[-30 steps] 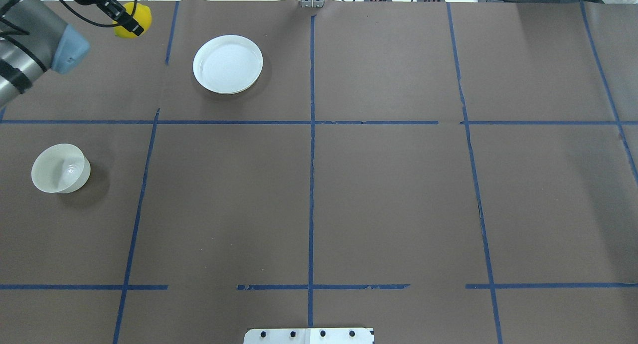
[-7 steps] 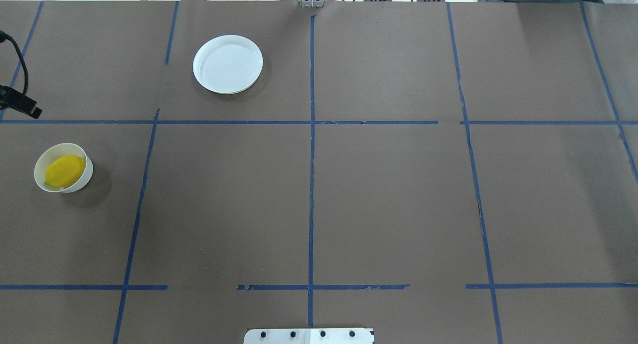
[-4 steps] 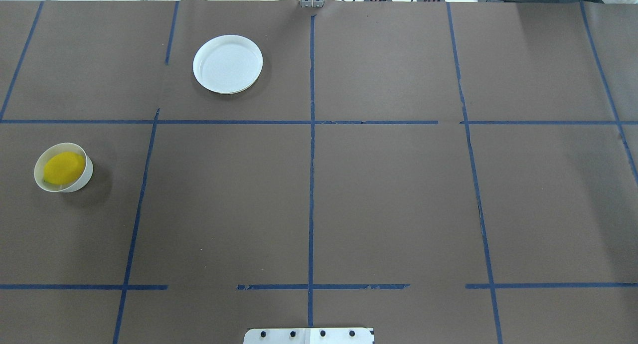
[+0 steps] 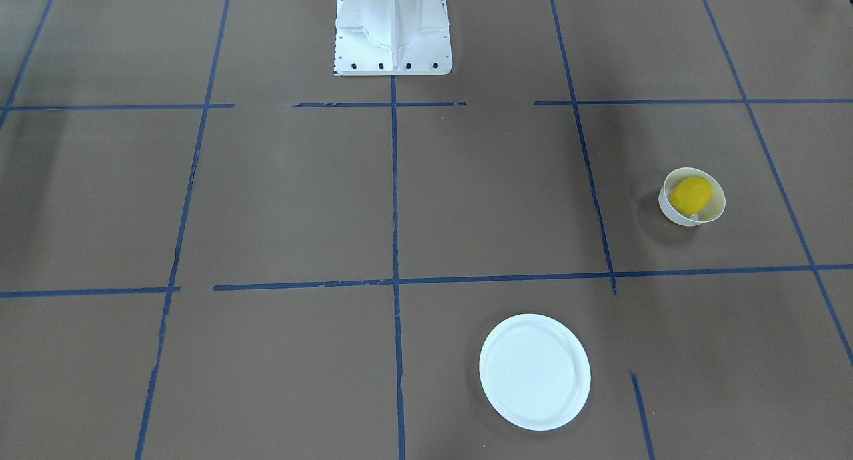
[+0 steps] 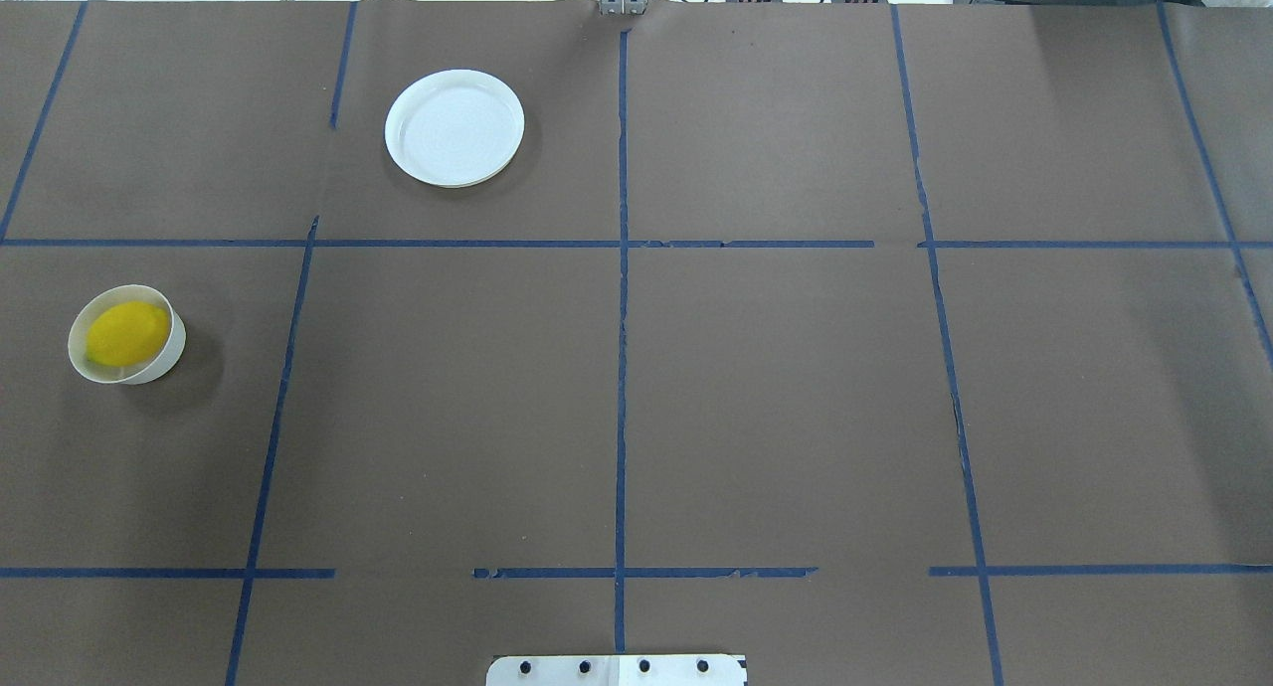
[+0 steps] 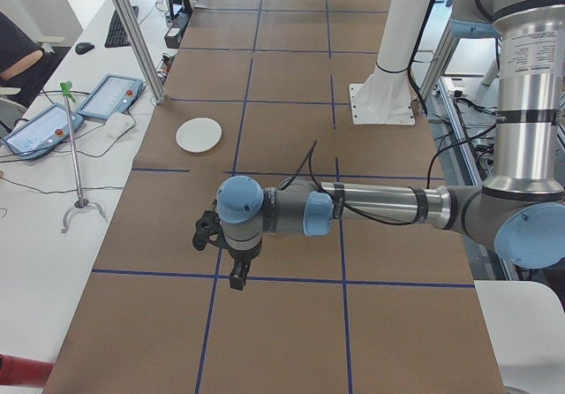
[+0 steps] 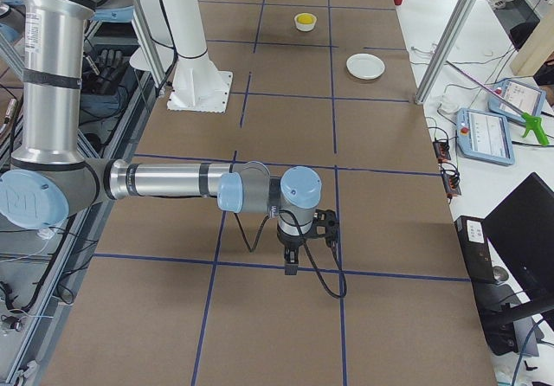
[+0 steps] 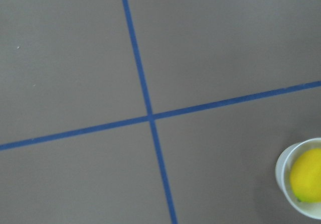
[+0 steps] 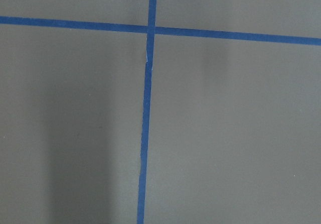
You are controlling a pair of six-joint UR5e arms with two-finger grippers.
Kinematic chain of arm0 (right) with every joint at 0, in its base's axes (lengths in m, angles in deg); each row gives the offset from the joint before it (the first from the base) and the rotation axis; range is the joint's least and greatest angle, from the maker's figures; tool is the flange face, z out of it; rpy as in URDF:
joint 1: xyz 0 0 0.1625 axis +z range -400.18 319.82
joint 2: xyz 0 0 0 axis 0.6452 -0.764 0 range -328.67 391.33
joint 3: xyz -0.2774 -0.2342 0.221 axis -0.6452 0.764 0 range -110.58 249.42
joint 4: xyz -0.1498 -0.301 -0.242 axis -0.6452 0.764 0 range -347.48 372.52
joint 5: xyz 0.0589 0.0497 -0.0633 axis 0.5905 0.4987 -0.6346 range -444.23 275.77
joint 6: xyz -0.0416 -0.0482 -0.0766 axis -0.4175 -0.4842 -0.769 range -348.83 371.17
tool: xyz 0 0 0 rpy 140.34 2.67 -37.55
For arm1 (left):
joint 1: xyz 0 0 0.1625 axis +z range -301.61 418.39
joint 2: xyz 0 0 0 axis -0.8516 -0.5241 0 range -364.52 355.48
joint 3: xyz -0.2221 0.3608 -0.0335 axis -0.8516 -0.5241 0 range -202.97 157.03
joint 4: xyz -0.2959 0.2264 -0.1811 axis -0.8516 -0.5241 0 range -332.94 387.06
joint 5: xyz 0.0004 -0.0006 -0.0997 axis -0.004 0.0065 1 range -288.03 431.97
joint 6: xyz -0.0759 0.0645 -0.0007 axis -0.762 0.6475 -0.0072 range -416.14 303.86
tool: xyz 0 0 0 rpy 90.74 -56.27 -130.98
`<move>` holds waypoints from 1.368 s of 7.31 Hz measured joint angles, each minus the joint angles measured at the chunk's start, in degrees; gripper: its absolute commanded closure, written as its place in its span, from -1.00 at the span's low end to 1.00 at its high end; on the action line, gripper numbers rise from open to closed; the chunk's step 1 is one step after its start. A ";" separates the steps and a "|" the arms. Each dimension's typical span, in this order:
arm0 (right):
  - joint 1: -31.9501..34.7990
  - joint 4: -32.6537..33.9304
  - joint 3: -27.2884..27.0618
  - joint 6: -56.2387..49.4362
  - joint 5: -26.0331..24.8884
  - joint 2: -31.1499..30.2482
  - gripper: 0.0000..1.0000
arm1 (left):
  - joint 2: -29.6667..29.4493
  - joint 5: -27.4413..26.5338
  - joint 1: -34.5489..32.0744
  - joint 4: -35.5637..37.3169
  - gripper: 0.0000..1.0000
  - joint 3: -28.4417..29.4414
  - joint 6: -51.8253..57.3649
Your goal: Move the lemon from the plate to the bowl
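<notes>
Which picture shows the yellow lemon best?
The overhead exterior view: the whole lemon lies sharp inside the bowl. Front-facing shows it smaller, exterior right tiny, and the left wrist view cuts it off at the edge. The others miss it.

The table (image 5: 776, 388) has a smooth, flat matt brown surface. It is lined with smooth blue tape (image 5: 621, 368), frayed in places. The plate (image 5: 454, 127) looks like thin white plastic with a faint sheen. The bowl (image 5: 171, 353) is thinner, milky and half see-through. The lemon (image 5: 126, 334) has a dull yellow skin. The left arm (image 6: 380, 206) and right arm (image 7: 164, 181) are brushed silver metal with pale blue plastic caps, and the base (image 4: 393, 33) is white-painted metal.
</notes>
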 measured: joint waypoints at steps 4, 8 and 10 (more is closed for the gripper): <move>0.00 0.00 0.00 0.00 -0.01 0.00 -1.00 | 1.10 -0.16 -0.50 0.30 -1.00 0.13 -1.02; 0.00 0.00 0.00 0.00 0.00 0.00 -1.00 | 0.95 -0.26 -0.32 0.17 -1.00 0.08 -3.05; 0.00 0.00 0.00 0.00 -0.03 0.00 -1.00 | 0.91 -0.26 -0.30 0.17 -1.00 0.05 -3.09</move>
